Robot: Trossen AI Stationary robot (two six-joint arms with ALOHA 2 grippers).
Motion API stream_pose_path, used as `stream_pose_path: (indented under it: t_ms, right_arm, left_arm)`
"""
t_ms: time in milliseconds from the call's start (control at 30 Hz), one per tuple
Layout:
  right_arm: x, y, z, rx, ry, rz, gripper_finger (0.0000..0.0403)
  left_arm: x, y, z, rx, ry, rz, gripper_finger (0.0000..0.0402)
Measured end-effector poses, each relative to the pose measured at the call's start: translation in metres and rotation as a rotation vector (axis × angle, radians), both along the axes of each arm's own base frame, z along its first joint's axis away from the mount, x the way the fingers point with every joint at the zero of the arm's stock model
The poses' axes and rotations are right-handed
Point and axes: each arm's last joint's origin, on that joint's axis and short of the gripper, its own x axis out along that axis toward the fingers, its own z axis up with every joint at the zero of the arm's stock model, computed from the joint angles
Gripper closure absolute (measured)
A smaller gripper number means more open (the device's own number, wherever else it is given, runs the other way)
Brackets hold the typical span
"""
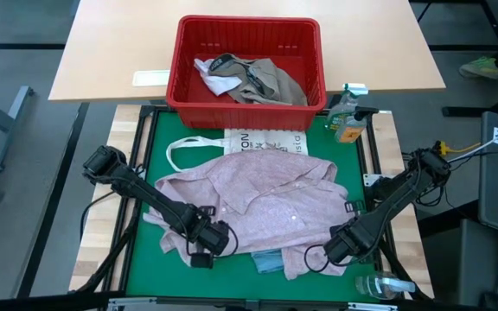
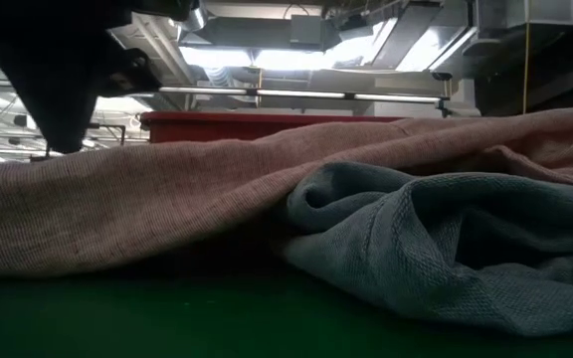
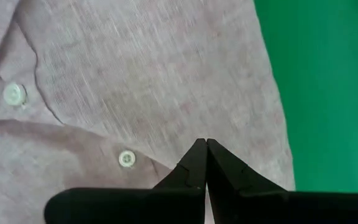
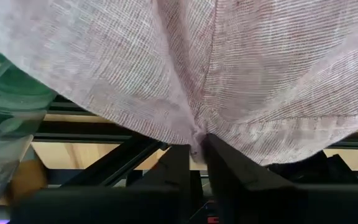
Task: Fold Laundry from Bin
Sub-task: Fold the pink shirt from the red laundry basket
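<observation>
A pale pink shirt lies spread mid-frame on the green mat, below the red bin holding more laundry. The left gripper is fully closed over the shirt; the right gripper pinches its hem

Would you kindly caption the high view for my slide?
The right tool grips a pink shirt spread on the green mat, red bin behind.

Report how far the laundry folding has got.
Done: a pale pink shirt is out of the red bin and spread on the green mat, over a light blue piece.
In hand: the left tool is shut and empty above the shirt; the right tool pinches its edge.
Left: no fold shows yet, and khaki-grey and white garments wait in the bin.
</observation>
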Motion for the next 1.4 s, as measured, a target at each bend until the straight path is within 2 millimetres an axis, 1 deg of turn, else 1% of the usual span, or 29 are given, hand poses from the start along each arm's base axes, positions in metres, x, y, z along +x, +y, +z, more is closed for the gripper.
stream_pose_path:
  t_ms: [200, 300, 367, 533, 667, 733, 833, 1033, 1167, 1267, 1400]
  right_arm:
    - [0.001, -0.001, 0.0, -0.037, -0.033, 0.018, 0.0274]
    - [0.001, -0.001, 0.0, -0.026, -0.024, 0.012, 0.025]
    - [0.0, 0.0, 0.0, 0.0, 0.0, -0.001, 0.0242]
    - [-0.001, 0.002, 0.001, 0.043, 0.052, -0.058, 0.0241]
    - [-0.002, 0.003, 0.002, 0.055, 0.078, -0.111, 0.0242]
    - [-0.002, 0.005, 0.004, 0.068, 0.088, -0.138, 0.0242]
    - [-0.006, 0.012, 0.007, 0.082, 0.077, -0.134, 0.0242]
    - [-0.014, 0.042, 0.005, 0.217, -0.05, -0.042, 0.0242]
    - [-0.014, 0.059, 0.003, 0.245, -0.234, 0.012, 0.0242]
    - [-0.014, 0.062, 0.002, 0.195, -0.336, 0.041, 0.0242]
    - [-0.013, 0.061, 0.002, 0.157, -0.397, 0.053, 0.0242]
  left_arm:
    - [0.009, 0.003, 0.002, -0.031, -0.067, 0.02, 0.0401]
    - [0.016, 0.005, 0.004, -0.052, -0.12, 0.032, 0.0401]
    - [0.021, 0.006, 0.005, -0.06, -0.163, 0.015, 0.0401]
    - [0.034, 0.01, 0.011, -0.076, -0.281, -0.045, 0.0402]
    - [0.044, 0.015, 0.015, -0.088, -0.37, -0.043, 0.0402]
    - [0.047, 0.017, 0.017, -0.078, -0.397, -0.029, 0.0402]
    - [0.048, 0.02, 0.017, -0.065, -0.403, -0.015, 0.0402]
    - [0.05, 0.024, 0.017, -0.044, -0.411, 0.003, 0.0401]
    - [0.05, 0.025, 0.017, -0.028, -0.416, -0.003, 0.0401]
    - [0.051, 0.026, 0.017, -0.015, -0.418, -0.028, 0.0401]
    - [0.051, 0.026, 0.017, -0.012, -0.419, -0.033, 0.0401]
